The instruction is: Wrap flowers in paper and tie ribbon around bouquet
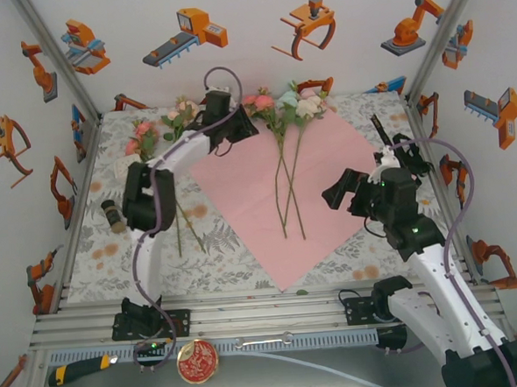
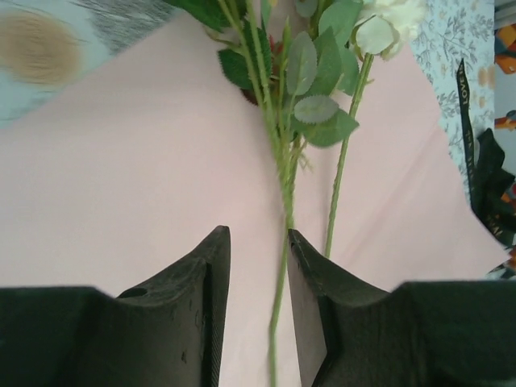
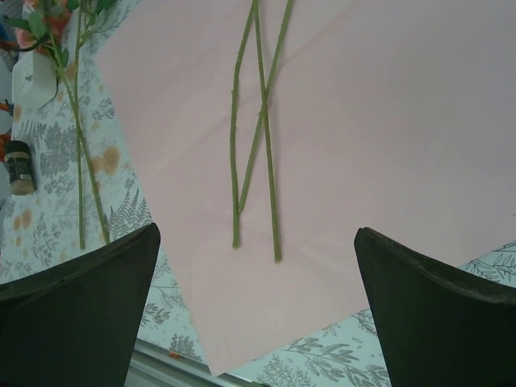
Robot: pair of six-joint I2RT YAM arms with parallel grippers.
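Flowers [image 1: 280, 109] lay on the paper [image 1: 240, 181], blooms at its far corner, stems toward its near corner, likely staged for rolling. Left fingers [image 2: 205, 282] stood slightly parted above the paper, not pinching. Right fingers [image 3: 97, 290] were spread wide above the paper's near-right edge. Ribbon [image 2: 465, 121] lay past the paper's right edge, partly cut off.

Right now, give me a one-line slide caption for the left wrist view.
Left end effector, jaws parted, nothing between them, over pink paper.
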